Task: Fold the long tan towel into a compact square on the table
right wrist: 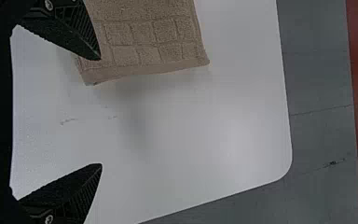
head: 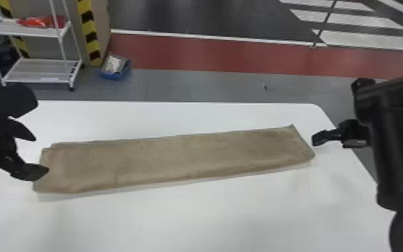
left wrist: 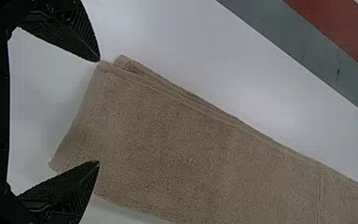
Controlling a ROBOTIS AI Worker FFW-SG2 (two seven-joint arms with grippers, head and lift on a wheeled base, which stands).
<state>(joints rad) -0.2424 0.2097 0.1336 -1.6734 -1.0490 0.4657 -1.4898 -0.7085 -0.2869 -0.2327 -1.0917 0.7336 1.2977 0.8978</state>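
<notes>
1. The long tan towel (head: 177, 157) lies as a folded strip across the white table (head: 211, 214), its right end farther away than its left.
2. The left gripper (head: 41, 154) is at the towel's left end, fingers spread wide, gripping nothing.
3. The right gripper (head: 326, 137) is near the towel's right end, also open and empty.

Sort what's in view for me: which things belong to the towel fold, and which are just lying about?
For the job:
- tan towel, a long strip
- white table under it
- left gripper, open, at its left end
- right gripper, open, near its right end

Lying about:
- white cart
- red item on its upper shelf
- blue bin, on the floor
</notes>
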